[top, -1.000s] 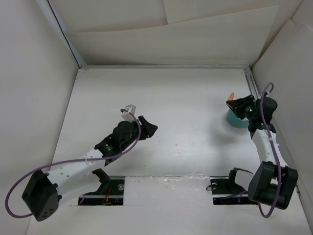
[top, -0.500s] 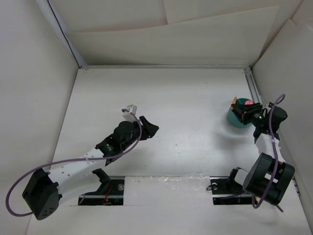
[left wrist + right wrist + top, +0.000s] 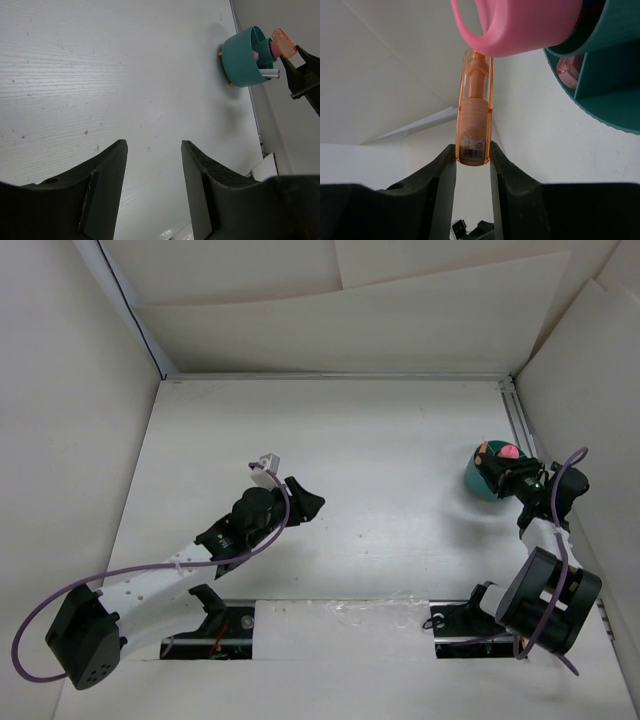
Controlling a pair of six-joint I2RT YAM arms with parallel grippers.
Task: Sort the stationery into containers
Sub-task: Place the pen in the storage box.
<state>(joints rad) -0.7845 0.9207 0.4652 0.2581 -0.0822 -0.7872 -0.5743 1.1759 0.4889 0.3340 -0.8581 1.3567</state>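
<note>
The round teal organizer (image 3: 484, 483) stands at the right of the table, near the right wall; it also shows in the left wrist view (image 3: 243, 60) and the right wrist view (image 3: 607, 85). My right gripper (image 3: 473, 155) is shut on an orange translucent piece (image 3: 475, 120) and holds it at the organizer's rim, next to a pink piece (image 3: 520, 25) that sticks out of the organizer. In the top view the right gripper (image 3: 503, 468) is over the organizer. My left gripper (image 3: 152, 150) is open and empty, above the bare table near the middle-left (image 3: 300, 502).
White walls enclose the table on three sides, and a metal rail (image 3: 518, 420) runs along the right edge just behind the organizer. A white-blue pen (image 3: 270, 73) lies in the organizer. The arm bases (image 3: 220, 620) sit at the near edge.
My right gripper turned but barely shifted at the organizer's rim, carrying the orange piece. The pink piece now shows in the organizer. The left arm has not moved.
</note>
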